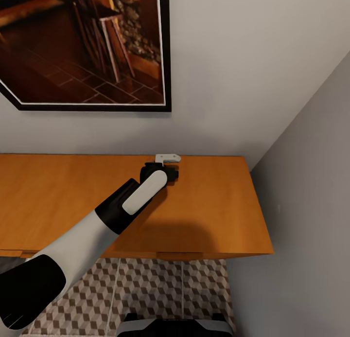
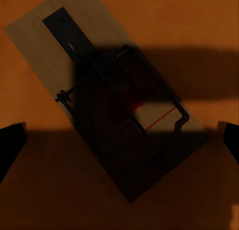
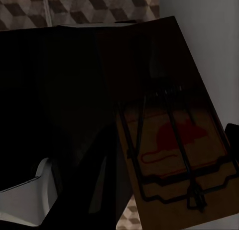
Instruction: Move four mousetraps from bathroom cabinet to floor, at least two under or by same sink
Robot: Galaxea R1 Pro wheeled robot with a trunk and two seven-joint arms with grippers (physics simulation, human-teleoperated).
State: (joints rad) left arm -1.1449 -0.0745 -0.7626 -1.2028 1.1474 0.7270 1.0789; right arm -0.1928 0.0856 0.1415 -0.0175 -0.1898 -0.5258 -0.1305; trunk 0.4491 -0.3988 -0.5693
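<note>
In the head view the left arm reaches from the lower left toward the centre, over the flat top of the cabinet, and the left gripper hangs near the back edge, with a pale part of my own wrist that peeks out beyond it by the wall. In the left wrist view a mousetrap lies flat and diagonal on the orange wood, shadowed, while the dark fingertips sit at the far side edges of the frame, so the jaws stand wide open and touch nothing. In the right wrist view another mousetrap fills the lower right, close to the camera with the patterned bathroom floor in the upper part; it looks held, but I cannot tell how those jaws stand. The trap seems light, stiff and thin, with a sprung wire bar that could snag. I would pinch it across the short wooden edges, clear of the wire, since flat wood on smooth wood may slide under a careless touch.
</note>
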